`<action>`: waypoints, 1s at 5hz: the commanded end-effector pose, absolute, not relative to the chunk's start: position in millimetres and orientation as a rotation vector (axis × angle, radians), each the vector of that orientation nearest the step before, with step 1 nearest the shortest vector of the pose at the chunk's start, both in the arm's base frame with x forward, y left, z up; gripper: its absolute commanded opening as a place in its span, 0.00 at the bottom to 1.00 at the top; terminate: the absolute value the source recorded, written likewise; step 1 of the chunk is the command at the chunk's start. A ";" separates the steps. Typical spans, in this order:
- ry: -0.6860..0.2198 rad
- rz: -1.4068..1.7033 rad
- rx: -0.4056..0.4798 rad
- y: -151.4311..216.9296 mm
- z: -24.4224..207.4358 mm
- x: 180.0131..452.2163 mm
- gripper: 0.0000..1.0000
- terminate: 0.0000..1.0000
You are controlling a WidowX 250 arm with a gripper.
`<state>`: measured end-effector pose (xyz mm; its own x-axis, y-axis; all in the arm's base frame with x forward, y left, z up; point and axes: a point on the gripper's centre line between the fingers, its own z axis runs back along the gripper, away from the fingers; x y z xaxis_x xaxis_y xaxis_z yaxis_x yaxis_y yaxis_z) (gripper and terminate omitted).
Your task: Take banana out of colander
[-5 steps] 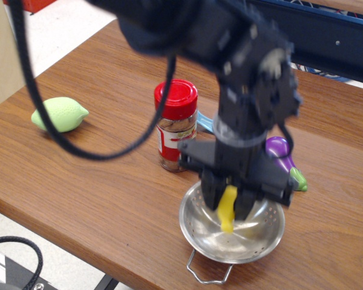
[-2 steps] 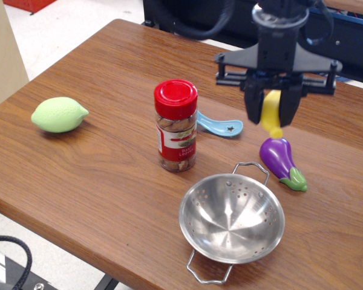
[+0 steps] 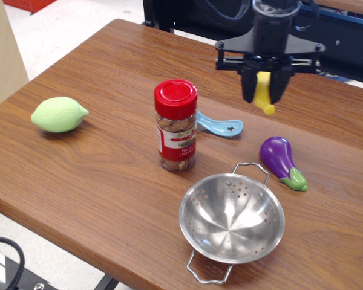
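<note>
My gripper [image 3: 264, 90] is shut on the yellow toy banana [image 3: 265, 95] and holds it upright in the air over the far side of the table, above and behind the purple eggplant [image 3: 279, 154]. The banana's lower tip sticks out below the fingers. The steel colander [image 3: 232, 219] sits near the table's front edge with nothing in it, well below and in front of the gripper. Its two wire handles show at front and back.
A spice jar with a red lid [image 3: 176, 125] stands left of the colander. A blue spoon [image 3: 219, 126] lies behind the jar. A pale green lemon [image 3: 59, 114] lies at the far left. The wooden table [image 3: 97, 169] ends close in front of the colander.
The gripper lifted the banana out of the colander, carried it to the far side of the table, and has just risen a little higher and farther back.
</note>
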<state>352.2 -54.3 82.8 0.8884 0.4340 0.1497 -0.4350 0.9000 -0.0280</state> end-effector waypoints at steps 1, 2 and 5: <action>-0.216 0.568 0.066 -8.3 75.4 390.2 0.00 0.00; -0.223 0.590 0.105 1.9 62.2 393.8 0.00 0.00; -0.218 0.615 0.130 4.9 48.3 391.5 1.00 0.00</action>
<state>394.1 -4.8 28.4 0.8073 0.5539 0.2036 -0.5779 0.8119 0.0829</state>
